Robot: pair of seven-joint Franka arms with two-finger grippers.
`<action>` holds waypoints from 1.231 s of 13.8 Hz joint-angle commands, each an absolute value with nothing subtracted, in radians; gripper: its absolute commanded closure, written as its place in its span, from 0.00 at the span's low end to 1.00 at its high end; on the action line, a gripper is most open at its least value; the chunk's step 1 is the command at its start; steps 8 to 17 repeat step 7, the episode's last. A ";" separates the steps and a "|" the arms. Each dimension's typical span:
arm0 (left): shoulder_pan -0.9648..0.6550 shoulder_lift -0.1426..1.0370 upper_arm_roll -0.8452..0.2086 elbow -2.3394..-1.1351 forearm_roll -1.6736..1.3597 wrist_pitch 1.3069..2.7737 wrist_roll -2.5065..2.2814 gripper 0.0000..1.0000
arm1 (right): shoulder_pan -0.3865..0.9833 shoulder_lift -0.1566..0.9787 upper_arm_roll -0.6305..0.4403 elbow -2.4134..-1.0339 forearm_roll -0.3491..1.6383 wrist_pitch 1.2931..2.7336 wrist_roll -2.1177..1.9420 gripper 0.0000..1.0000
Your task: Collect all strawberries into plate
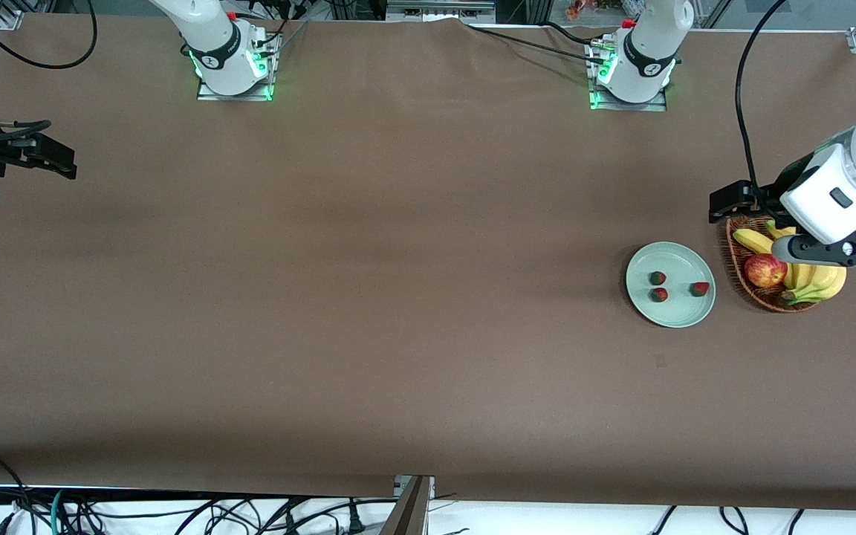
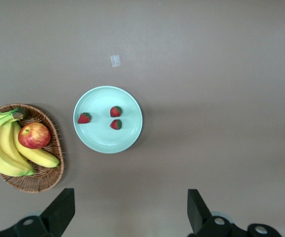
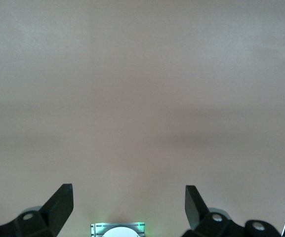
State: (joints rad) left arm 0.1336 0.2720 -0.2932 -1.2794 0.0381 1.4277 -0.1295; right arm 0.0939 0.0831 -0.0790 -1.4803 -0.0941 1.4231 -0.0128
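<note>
The pale mint-green plate (image 1: 670,312) lies toward the left arm's end of the table and holds three strawberries (image 1: 657,278), (image 1: 659,295), (image 1: 700,289). In the left wrist view the plate (image 2: 107,140) and the berries (image 2: 84,118), (image 2: 115,111), (image 2: 116,124) show from high above. My left gripper (image 1: 725,204) is open and empty, raised high above the table by the basket and plate; its fingers (image 2: 61,210) stand wide apart. My right gripper (image 1: 56,160) waits open and empty over the table's edge at the right arm's end, above bare table (image 3: 129,207).
A brown wicker basket (image 1: 766,301) beside the plate holds a red apple (image 1: 765,270) and bananas (image 1: 818,286); it also shows in the left wrist view (image 2: 38,180). A small pale tag (image 2: 115,60) lies on the table nearer the front camera than the plate.
</note>
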 commanded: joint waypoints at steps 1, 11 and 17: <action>0.022 0.096 -0.131 -1.541 -0.011 1.592 -0.124 0.00 | 0.092 0.091 -0.083 -1.454 -0.080 1.402 -0.018 0.00; -0.058 -0.054 -0.077 -1.758 0.002 1.707 -0.126 0.00 | 0.092 0.091 -0.083 -1.454 -0.072 1.402 -0.014 0.00; -0.058 -0.054 -0.077 -1.758 0.002 1.707 -0.126 0.00 | 0.092 0.091 -0.083 -1.454 -0.072 1.402 -0.014 0.00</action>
